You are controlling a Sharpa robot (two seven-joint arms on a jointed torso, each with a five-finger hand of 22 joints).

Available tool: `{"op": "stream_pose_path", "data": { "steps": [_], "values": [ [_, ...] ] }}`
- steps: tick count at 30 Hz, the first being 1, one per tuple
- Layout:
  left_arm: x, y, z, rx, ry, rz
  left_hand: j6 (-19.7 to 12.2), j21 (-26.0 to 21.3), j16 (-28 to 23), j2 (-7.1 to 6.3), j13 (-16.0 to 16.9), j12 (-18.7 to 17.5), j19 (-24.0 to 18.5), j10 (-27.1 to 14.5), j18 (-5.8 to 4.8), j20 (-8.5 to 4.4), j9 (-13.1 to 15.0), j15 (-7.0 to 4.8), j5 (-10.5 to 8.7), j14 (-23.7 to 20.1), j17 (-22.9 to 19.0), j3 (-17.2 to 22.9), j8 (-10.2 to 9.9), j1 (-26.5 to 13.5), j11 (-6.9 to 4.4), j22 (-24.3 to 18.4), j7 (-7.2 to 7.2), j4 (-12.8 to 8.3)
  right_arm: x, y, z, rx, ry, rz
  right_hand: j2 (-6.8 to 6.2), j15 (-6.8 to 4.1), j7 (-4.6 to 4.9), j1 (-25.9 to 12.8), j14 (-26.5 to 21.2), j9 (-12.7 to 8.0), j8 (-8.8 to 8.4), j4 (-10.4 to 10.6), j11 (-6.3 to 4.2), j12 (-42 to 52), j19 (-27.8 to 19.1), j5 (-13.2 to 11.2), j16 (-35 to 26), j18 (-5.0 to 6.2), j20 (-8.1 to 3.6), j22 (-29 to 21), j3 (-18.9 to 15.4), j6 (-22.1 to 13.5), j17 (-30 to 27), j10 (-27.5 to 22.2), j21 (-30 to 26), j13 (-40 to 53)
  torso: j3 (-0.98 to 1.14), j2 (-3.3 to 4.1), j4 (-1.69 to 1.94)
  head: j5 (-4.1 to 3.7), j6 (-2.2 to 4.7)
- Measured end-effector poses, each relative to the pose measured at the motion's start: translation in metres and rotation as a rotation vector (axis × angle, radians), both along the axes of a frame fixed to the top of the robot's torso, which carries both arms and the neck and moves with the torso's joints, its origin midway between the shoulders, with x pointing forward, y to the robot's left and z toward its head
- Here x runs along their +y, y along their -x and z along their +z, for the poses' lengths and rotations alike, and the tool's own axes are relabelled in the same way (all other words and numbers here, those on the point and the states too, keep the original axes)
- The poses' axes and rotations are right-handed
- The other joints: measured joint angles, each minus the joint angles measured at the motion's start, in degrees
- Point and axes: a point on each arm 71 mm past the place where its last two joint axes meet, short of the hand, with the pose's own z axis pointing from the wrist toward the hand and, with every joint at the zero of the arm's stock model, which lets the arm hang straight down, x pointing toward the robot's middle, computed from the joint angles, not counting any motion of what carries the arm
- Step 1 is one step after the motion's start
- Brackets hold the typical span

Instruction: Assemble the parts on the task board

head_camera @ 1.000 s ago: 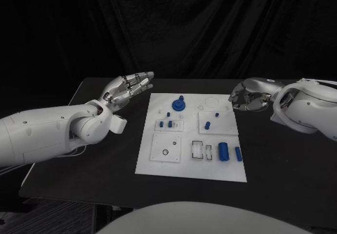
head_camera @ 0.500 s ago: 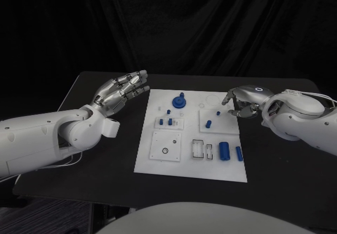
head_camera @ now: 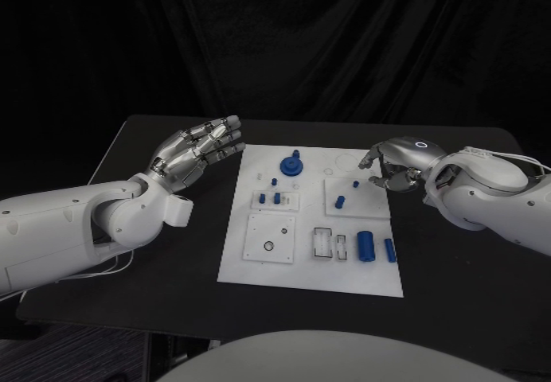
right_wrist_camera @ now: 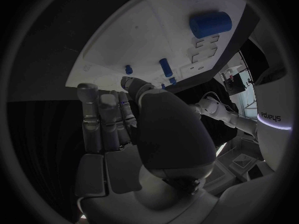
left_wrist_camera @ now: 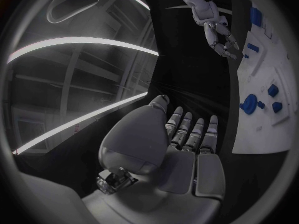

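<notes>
Right robot hand [head_camera: 388, 170], its fingers loosely curled and grasping nothing, hovers at the far right edge of the white rectangular task board [head_camera: 264, 269] lying mid-tabletop, and the two small upright blue pegs [head_camera: 342, 203] on the raised white plate sit just beside it, toward the robot's left and a little nearer the body. Left robot hand [head_camera: 197, 148] hangs flat and released off the board's far left corner, so the right one is plainly the nearer to those pegs.
</notes>
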Motion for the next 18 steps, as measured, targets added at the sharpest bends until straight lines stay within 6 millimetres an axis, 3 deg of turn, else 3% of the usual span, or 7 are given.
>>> {"op": "stream_pose_path", "data": {
  "steps": [7, 18],
  "values": [
    [0.000, -0.001, 0.000, 0.001, 0.004, -0.003, 0.10, 0.12, 0.35, 0.00, -0.05, 0.20, 0.82, 0.09, -0.01, 0.01, -0.15, 0.32, 0.23, 0.32, 0.07, 0.09, 0.00, 0.00, 0.09, 0.53, -0.10, -0.40, 0.002, -0.001, -0.006, 0.011, -0.001, 0.001, 0.01, -0.21, 0.09, -0.60, 0.21, 0.10, -0.44, 0.00, -0.20, -0.89, 0.52, 0.00, 0.22, 0.00, -0.12, 0.00, 0.92, 0.47, 0.02, 2.23, 0.46, -0.99, 0.01, -0.04, -0.27, 0.06, 0.01],
    [-0.002, -0.004, -0.001, 0.001, 0.008, -0.011, 0.50, 0.52, 1.27, 0.00, -0.05, 0.66, 2.15, 0.23, -0.01, 0.11, -0.41, 1.22, 0.45, 1.23, 0.23, 0.24, 0.00, 0.00, 0.23, 1.23, -0.10, -0.86, 0.009, 0.000, -0.021, 0.040, 0.001, 0.017, 0.24, -0.02, 0.09, -0.83, -0.64, 0.17, -0.99, -0.48, 0.13, -2.45, -0.43, -0.46, -1.17, -0.01, -0.02, -0.26, 1.71, 0.88, -2.25, 2.72, -2.05, -2.09, -0.03, -0.03, -0.20, 0.08, 0.00]
  ]
}}
